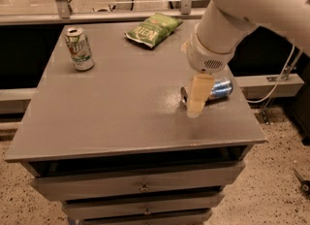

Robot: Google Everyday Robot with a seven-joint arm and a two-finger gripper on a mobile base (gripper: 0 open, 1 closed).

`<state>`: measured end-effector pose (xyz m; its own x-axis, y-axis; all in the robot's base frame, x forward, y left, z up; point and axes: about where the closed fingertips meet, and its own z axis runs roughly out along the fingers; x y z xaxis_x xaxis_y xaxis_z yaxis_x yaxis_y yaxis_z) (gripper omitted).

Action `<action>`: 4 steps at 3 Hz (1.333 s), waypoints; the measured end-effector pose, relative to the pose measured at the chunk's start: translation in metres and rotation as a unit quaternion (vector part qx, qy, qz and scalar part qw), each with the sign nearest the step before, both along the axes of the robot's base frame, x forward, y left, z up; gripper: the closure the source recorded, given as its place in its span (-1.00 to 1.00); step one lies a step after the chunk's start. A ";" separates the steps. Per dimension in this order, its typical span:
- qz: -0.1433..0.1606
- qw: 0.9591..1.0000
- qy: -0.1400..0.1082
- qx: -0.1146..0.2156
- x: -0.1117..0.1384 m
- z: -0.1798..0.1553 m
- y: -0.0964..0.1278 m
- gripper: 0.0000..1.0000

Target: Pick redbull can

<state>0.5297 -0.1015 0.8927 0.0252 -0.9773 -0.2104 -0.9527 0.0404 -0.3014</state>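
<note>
Cans, two, redbull can (220, 88) lying, soda can (80, 48) upright, one chip bag (152, 29), one hand (195, 106) at redbull can (grip unreadable).

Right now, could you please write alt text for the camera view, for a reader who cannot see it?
The robot's tool hangs at the left end of the redbull can, which lies on its side near the right edge of a grey table. At the far side, a white-and-green soda can stands upright and a green snack bag lies flat.

The white arm (242, 6) reaches in from upper right, its end effector (195, 108) pointing down.
</note>
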 end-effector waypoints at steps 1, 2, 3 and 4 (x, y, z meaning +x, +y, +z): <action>-0.007 1.000 0.014 -0.024 0.006 -0.026 0.001 -1.00; -0.009 0.998 0.033 -0.050 0.010 -0.045 0.001 -0.70; -0.014 0.997 0.045 -0.063 0.013 -0.055 0.000 -0.22; -0.020 0.996 0.049 -0.065 0.016 -0.056 -0.004 0.23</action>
<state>0.5461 -0.1059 0.8369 -0.0291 -0.9963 -0.0806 -0.9764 0.0456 -0.2113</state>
